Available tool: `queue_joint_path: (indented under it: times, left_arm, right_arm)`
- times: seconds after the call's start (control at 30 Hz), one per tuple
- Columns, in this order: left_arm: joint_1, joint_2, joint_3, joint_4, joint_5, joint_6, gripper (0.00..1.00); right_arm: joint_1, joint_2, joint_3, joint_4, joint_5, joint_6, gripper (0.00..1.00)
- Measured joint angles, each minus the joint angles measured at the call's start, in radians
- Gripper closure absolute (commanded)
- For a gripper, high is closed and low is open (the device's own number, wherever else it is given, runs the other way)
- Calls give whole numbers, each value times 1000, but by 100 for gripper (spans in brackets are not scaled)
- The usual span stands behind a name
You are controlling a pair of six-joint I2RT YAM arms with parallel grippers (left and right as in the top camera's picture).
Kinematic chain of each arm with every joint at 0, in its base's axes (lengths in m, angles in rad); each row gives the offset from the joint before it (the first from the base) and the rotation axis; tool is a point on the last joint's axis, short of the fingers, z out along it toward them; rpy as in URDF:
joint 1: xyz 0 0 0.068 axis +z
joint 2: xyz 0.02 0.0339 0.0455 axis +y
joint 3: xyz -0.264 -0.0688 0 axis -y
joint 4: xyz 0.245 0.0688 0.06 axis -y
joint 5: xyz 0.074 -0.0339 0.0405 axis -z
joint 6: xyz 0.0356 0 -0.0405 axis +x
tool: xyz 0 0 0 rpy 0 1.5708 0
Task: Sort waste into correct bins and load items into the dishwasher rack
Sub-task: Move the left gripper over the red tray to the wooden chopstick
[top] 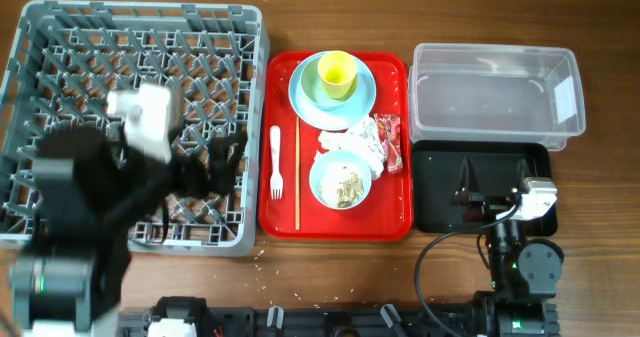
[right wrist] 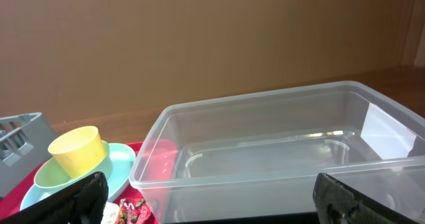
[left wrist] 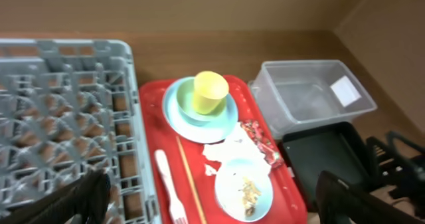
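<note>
On the flat red tray [top: 390, 222] a yellow cup [top: 337, 74] stands in a bowl on a pale blue plate [top: 305, 97]. Below them lie a crumpled white napkin [top: 355, 137], a red snack wrapper [top: 390, 142] and a pale blue bowl [top: 340, 180] with beige scraps [top: 348, 187]. A white fork [top: 276, 162] and a chopstick [top: 297, 172] lie at the tray's left. The grey rack [top: 60, 37] is at left, with my left gripper [top: 215, 162] open and empty above its right side. My right gripper [top: 480, 192] is open and empty over the black tray [top: 440, 192], in front of the clear tub [top: 495, 49].
The left arm looks blurred over the rack in the overhead view. The left wrist view shows the bowl [left wrist: 244, 187], fork [left wrist: 167, 191] and cup [left wrist: 210, 92]. The right wrist view shows the empty tub [right wrist: 265, 144]. The wooden table before the red tray is bare.
</note>
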Motion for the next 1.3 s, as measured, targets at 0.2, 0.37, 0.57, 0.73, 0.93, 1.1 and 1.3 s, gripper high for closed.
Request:
queue_joint_path:
  times: [0.2,0.37,0.57,0.73,0.93,1.1,1.3]
  left_arm:
    - [0,167,13,-25,150,-66,21]
    - [-1,247,14,-91,228,-95,85]
    - [-70,315,14,-124,118,-167,89]
    - [-222,337,14,-124,-139,-319,96]
    - [-425,403,14,-72,-365,-443,94]
    - [-479,507,14,-60,-402,-473,79]
    - [-479,572,14,-57,-404,-480,73]
  right_arm:
    - [0,0,0,0,0,0,0]
    - [0,0,0,0,0,0,0]
    - [0,0,0,0,0,0,0]
    - [0,0,0,0,0,0,0]
    - [0,0,0,0,0,0,1]
    - [0,0,0,0,0,0,0]
    - [0,0,0,0,0,0,0]
